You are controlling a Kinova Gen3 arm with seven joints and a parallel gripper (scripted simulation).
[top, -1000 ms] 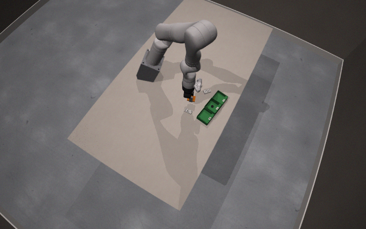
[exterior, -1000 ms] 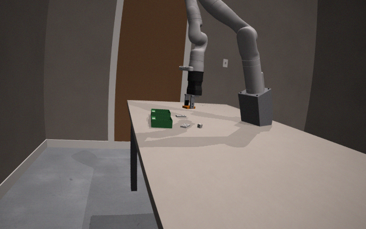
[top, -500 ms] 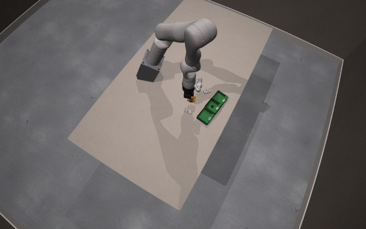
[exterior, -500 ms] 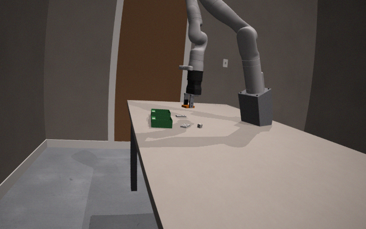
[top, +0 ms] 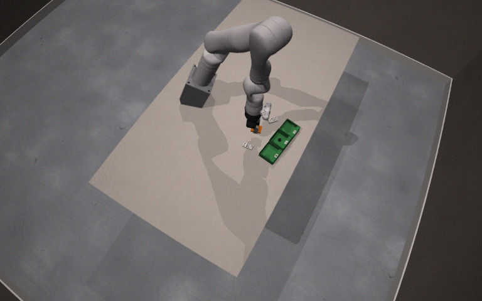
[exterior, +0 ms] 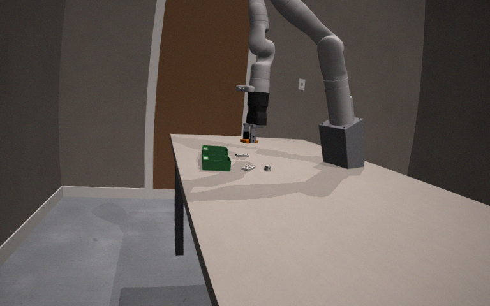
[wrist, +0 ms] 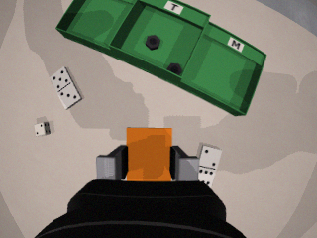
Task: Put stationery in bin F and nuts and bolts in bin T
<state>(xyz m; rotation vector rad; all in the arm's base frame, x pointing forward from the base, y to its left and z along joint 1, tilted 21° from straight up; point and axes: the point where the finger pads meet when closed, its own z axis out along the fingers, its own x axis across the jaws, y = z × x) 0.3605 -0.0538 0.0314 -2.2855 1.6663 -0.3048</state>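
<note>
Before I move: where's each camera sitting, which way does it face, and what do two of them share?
Top: high above the table, angled down; whole arm and its base in shot.
Exterior: beyond one end, slightly above the tabletop, facing along it; base and pincer in, arm's upper bend cropped.
Wrist: on the arm's wrist, facing down past the pincer, which shows both fingers and black housing.
Exterior and wrist share the die, which I can't make out from the top.
</note>
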